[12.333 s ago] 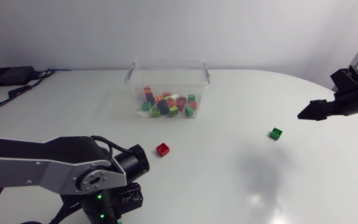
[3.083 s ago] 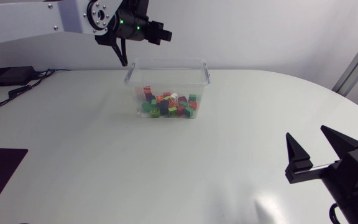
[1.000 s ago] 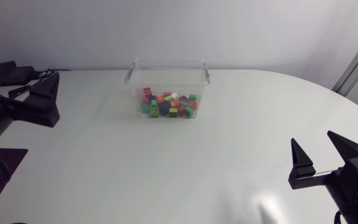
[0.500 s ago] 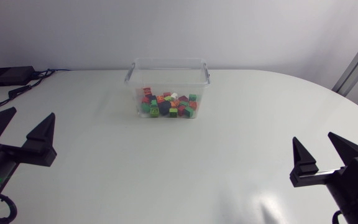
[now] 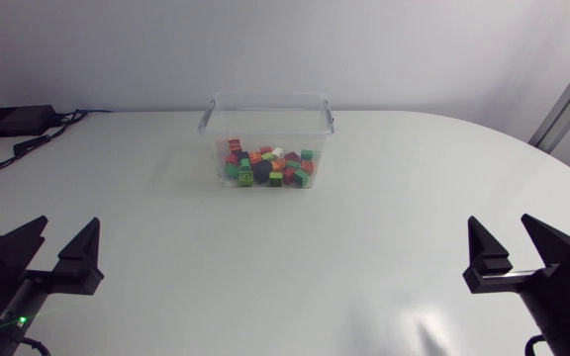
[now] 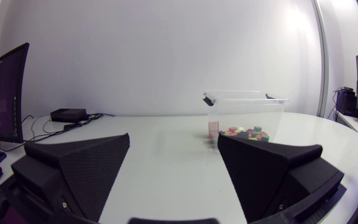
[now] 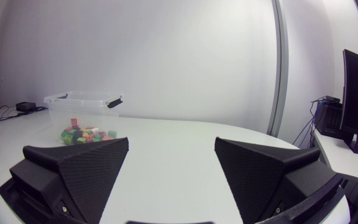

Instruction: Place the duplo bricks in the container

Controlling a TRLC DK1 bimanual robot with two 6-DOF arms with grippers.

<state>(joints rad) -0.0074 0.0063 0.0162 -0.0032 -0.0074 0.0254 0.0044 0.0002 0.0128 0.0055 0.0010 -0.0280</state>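
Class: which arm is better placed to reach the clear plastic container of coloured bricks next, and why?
Left, marginally. The clear plastic container sits left of centre on the white table, nearer the left arm than the right arm. Both arms' jaws stand open and empty.

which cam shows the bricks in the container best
The head view: it looks down at the open container, so the duplo bricks show through its clear front wall. Both wrist views see them only from the side, through the clear wall, small and far off.
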